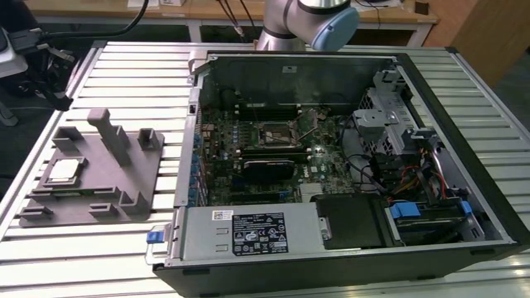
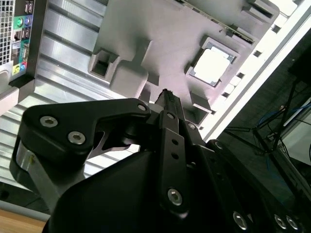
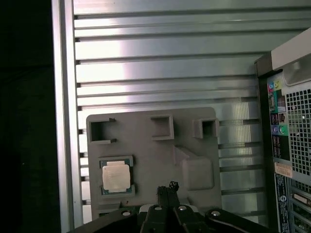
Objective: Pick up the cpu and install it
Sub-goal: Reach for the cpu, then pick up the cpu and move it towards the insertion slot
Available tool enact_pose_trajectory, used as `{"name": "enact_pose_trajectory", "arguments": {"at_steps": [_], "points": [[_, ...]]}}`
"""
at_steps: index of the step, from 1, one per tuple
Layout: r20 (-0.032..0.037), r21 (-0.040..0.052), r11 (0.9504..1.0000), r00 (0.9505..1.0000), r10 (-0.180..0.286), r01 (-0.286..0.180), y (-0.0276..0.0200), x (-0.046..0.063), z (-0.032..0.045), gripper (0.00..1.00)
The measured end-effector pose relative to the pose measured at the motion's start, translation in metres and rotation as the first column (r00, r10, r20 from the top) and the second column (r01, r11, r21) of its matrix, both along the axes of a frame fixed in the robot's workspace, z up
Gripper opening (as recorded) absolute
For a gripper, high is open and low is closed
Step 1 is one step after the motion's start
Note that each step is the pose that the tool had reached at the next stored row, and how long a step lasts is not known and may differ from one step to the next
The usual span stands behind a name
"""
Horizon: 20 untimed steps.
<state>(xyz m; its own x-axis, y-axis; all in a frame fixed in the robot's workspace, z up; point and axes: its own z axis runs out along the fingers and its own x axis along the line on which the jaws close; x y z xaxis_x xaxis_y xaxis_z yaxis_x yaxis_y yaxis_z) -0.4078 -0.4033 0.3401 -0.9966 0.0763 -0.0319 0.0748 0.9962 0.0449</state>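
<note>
Exterior view: a small flat square cpu with a silvery metal top [image 1: 64, 171] lies in a recess of the grey plastic fixture tray [image 1: 99, 186]. The tray sits on the ribbed aluminium table [image 1: 116, 74], at the exterior view's left of the open black computer case [image 1: 331, 273]. Inside the case, a green motherboard [image 1: 220, 180] carries a square socket [image 1: 273, 132].

First wrist view: the black two-finger gripper [image 3: 167, 188] hangs over the tray with its fingers pressed together on nothing. It is near the cpu but apart from it.

Second wrist view: the closed fingertips sit above the tray's bare floor, beside the cpu's recess.
</note>
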Motion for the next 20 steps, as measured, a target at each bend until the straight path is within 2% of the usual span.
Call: {"name": "enact_pose_trajectory", "arguments": {"at_steps": [10,20], "points": [[0.0001,0.0000,1.0000,1.0000,0.000,0.000,-0.0002,-0.013,-0.0074,0.11],[0.0000,-0.0001,1.0000,1.0000,0.000,0.000,-0.0002,-0.014,-0.0075,0.11]]}}
